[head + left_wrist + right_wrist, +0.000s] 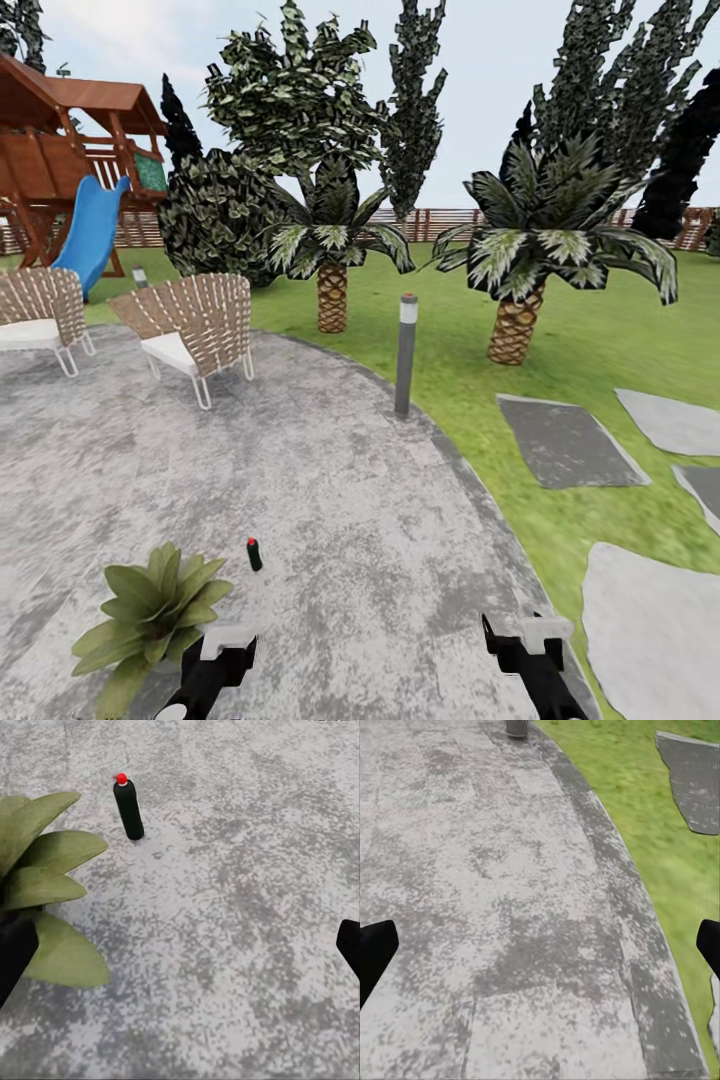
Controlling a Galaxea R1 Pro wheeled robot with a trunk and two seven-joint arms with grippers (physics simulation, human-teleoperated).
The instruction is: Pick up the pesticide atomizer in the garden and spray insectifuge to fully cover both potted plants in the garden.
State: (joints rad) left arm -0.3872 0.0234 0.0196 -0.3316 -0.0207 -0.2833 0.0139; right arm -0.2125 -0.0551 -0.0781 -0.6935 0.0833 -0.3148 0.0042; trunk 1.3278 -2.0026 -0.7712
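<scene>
We are facing the grey paved circle (330,480), where a potted plant (150,610) is sitting low on our left, its pot hidden under leaves. The spray bottle (254,554) is standing upright just beside it, its top a round red cap. Our left gripper (180,949) and right gripper (540,949) are hanging spread open and empty, fingers cut off at the frame edges.

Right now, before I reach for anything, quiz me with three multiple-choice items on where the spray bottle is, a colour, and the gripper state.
1. Where does the spray bottle stand?
A. on the paving, beside the potted plant
B. on the grass
C. on a wicker chair

2. What colour is the bottle's tip?
A. blue
B. red
C. yellow

3. How is the left gripper?
A. shut on the bottle
B. shut on a leaf
C. open, holding nothing

Answers: 1 A, it stands upright on grey paving near the leaves; 2 B, the left wrist view shows a red cap; 3 C, its fingers sit wide apart with bare paving between.
</scene>
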